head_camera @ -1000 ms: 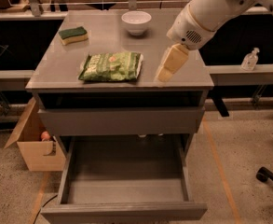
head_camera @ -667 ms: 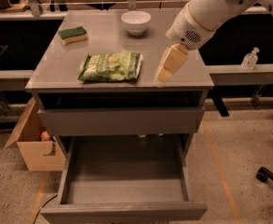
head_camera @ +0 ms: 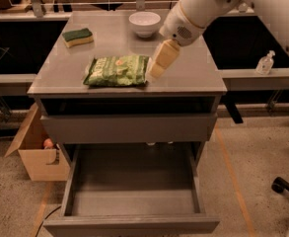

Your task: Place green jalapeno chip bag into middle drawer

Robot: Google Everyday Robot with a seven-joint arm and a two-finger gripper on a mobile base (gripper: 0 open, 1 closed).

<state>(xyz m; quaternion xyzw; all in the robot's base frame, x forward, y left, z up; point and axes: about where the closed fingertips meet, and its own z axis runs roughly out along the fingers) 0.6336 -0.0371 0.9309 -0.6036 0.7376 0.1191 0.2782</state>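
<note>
The green jalapeno chip bag (head_camera: 118, 70) lies flat on the grey cabinet top (head_camera: 193, 75), near its front edge. My gripper (head_camera: 160, 63) hangs from the white arm just above the cabinet top, right at the bag's right end. The middle drawer (head_camera: 132, 184) is pulled out wide below the closed uppermost drawer front (head_camera: 129, 127). Its grey inside holds nothing.
A white bowl (head_camera: 144, 22) stands at the back of the cabinet top, and a green-and-yellow sponge (head_camera: 78, 37) lies at the back left. A cardboard box (head_camera: 35, 154) sits on the floor to the left. A small bottle (head_camera: 265, 63) stands on the right ledge. A chair wheel (head_camera: 282, 185) is at the lower right.
My gripper has moved left across the cabinet top, from a spot clear of the bag to the bag's right end. The bag and the drawer have not moved.
</note>
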